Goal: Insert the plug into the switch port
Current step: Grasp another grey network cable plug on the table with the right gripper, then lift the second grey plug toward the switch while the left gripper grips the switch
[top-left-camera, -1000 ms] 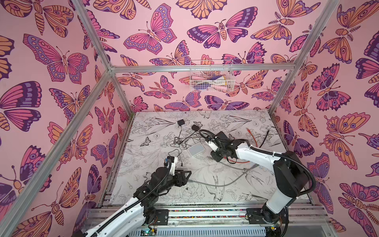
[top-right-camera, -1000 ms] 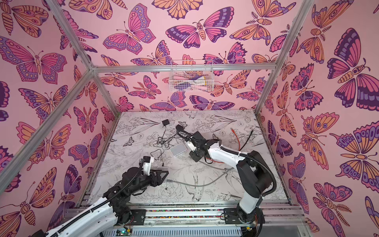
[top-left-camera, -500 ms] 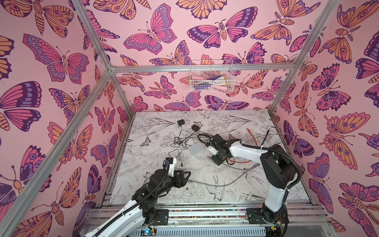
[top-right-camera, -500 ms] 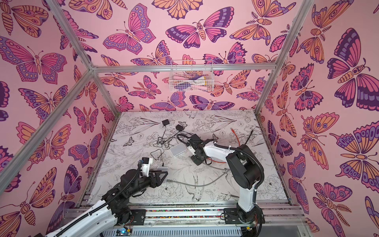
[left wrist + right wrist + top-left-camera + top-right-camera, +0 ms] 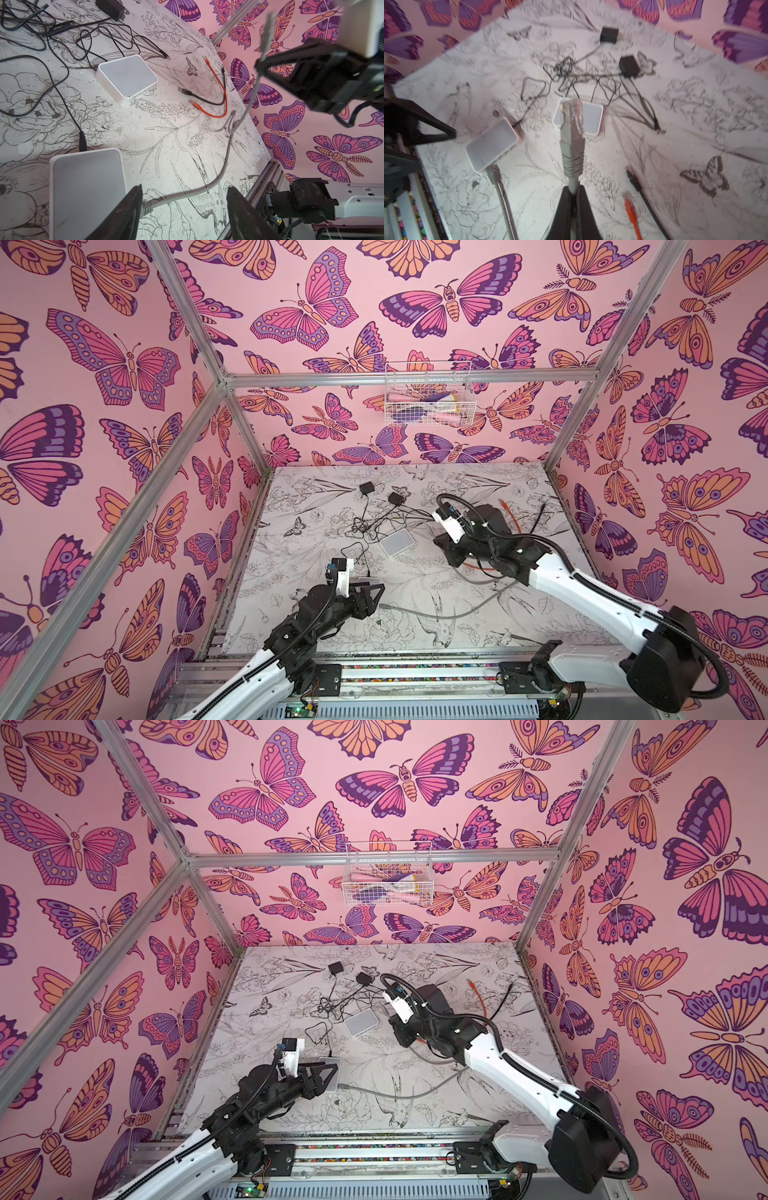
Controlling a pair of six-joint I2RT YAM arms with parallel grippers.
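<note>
Pink butterfly-print walls (image 5: 124,364), black-line floral tabletop (image 5: 415,580), white switch (image 5: 126,76), orange cable (image 5: 197,106), grey plug (image 5: 572,133) with perhaps a clear tip

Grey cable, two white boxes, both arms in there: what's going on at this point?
The right gripper is shut on the grey cable just behind its plug, holding the plug in the air, pointed toward the far switch; it is not inserted yet. The left gripper is open beside the near switch, gripping nothing. The cable's other end sits at that near switch.

Near switch (image 5: 335,1075) front-left, far switch (image 5: 360,1022) behind it, adapters (image 5: 336,968) farther back.
</note>
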